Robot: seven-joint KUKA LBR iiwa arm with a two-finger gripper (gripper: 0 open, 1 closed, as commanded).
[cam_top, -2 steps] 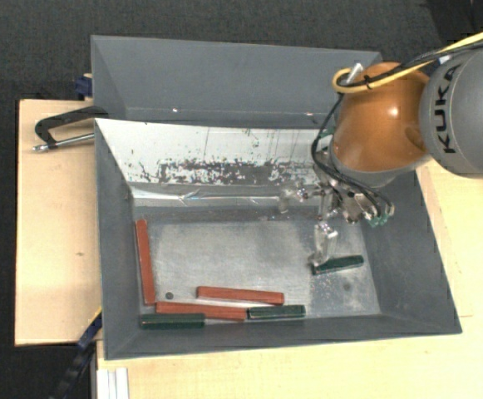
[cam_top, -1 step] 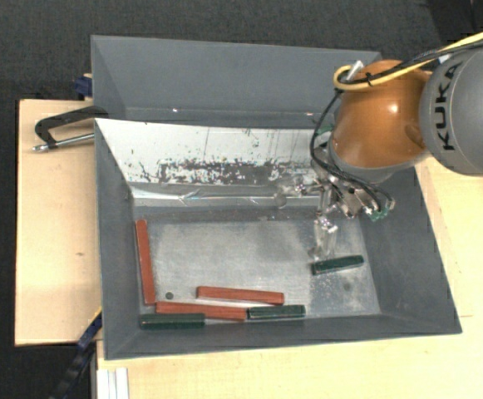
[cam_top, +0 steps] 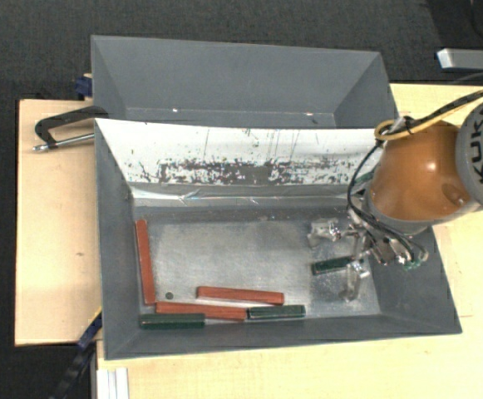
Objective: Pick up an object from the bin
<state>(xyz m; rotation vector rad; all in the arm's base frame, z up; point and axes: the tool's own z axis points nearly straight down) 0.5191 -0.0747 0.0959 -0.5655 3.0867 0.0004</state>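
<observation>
At the right of the bin (cam_top: 116, 248), I see the end effector (cam_top: 339, 260) spread astride a short dark green bar (cam_top: 331, 265). I judge that closing and lifting remain.

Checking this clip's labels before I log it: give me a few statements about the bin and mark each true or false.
1. A red stick lies along the left wall of the bin. True.
2. The tool hangs over the bin's left half. False: it is at the right end, over a dark green stick.
3. Every stick here is red. False: a green stick and a second green stick lie by the front wall.
4. A second red stick lies near the front wall. True.
</observation>
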